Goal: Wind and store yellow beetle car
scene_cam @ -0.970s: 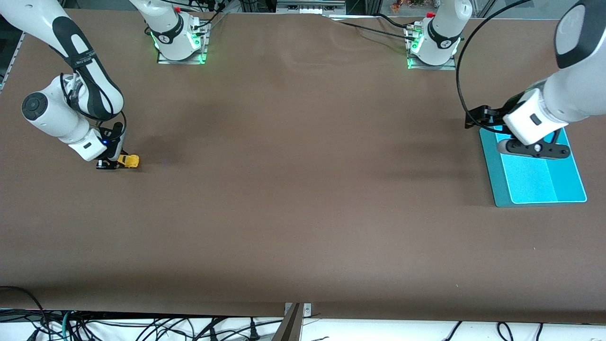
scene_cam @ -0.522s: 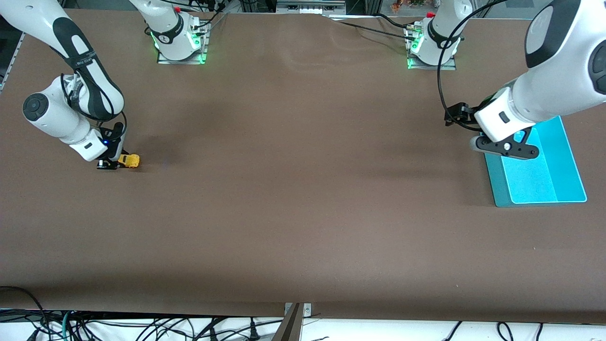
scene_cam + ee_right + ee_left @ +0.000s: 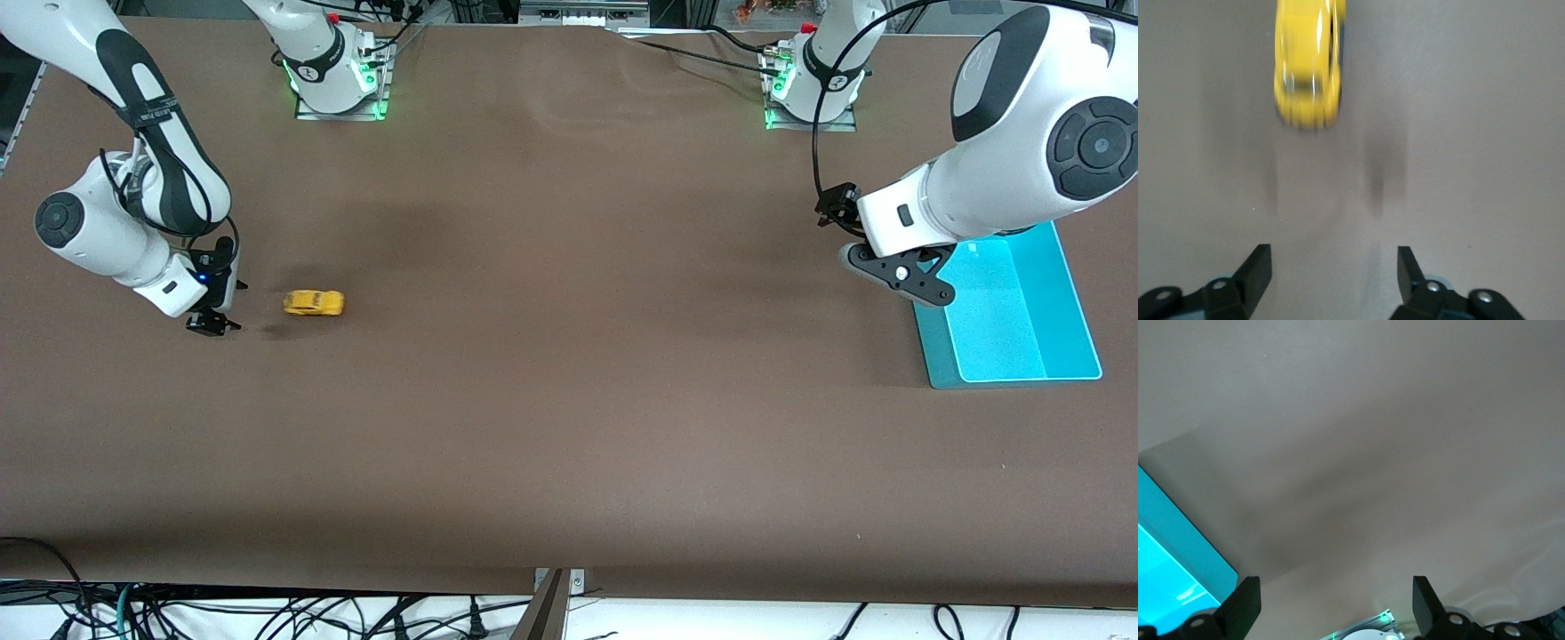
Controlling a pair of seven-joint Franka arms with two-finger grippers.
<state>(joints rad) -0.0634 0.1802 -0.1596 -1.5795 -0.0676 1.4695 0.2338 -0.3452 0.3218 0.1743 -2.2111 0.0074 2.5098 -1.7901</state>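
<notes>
The yellow beetle car (image 3: 314,303) stands free on the brown table, on its wheels, a short way from my right gripper (image 3: 213,324) toward the left arm's end. In the right wrist view the yellow beetle car (image 3: 1309,63) looks blurred and lies well clear of the open right gripper (image 3: 1333,267), which holds nothing. My left gripper (image 3: 902,276) hangs open and empty over the edge of the teal tray (image 3: 1013,311). In the left wrist view the left gripper (image 3: 1333,603) has only bare table between its fingers.
The teal tray (image 3: 1168,553) lies at the left arm's end of the table. Both arm bases (image 3: 338,76) (image 3: 813,84) stand along the table edge farthest from the front camera. Cables hang below the nearest edge.
The right gripper opened and let go of the car, which rolled away toward the left arm's end. The left arm swung from over the tray toward the table's middle.
</notes>
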